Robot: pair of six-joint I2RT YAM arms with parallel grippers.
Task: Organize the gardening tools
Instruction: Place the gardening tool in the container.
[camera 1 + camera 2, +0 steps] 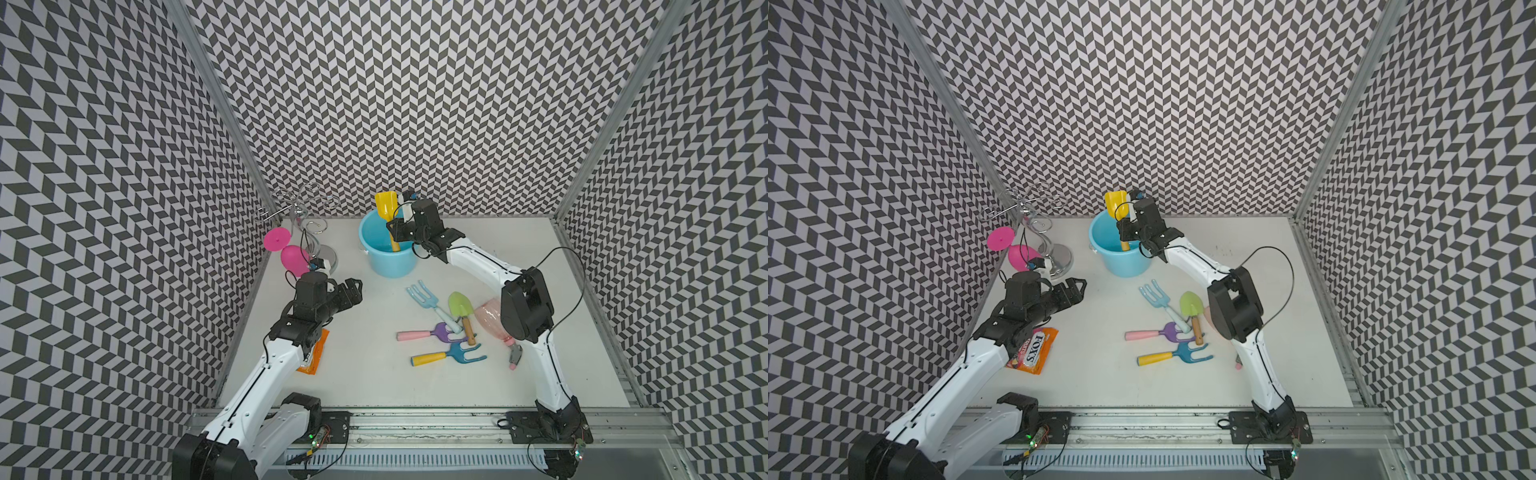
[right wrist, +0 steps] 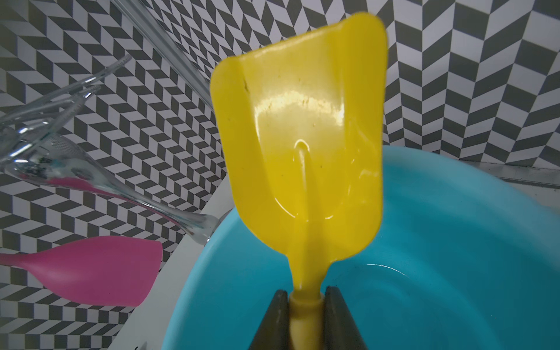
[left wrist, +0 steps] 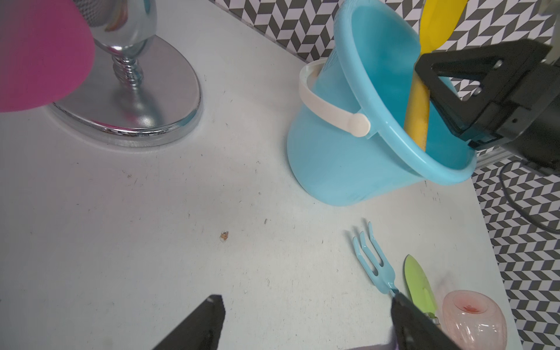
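The yellow scoop (image 2: pixel 303 127) looks like light, stiff, glossy plastic, and I'd expect it to swivel or slip if pinched on the blade. The round handle just under the blade is the place to hold it, and my right fingers (image 2: pixel 278 306) are clenched there, one on each side. It stands blade up, handle down inside the blue bucket (image 1: pixel 390 266) at the back of the desk (image 1: pixel 353 382). The right arm is stretched well forward, its elbow raised over the spray bottle (image 1: pixel 488 313) and its wrist at the bucket's rim. My left fingers (image 3: pixel 206 321) are released and empty, hovering over bare desk. The pale-blue fork (image 1: pixel 424 297), green trowel (image 1: pixel 459 305), purple fork (image 1: pixel 440 332) and blue fork (image 1: pixel 461 353) lie clustered on the desk in front of the bucket.
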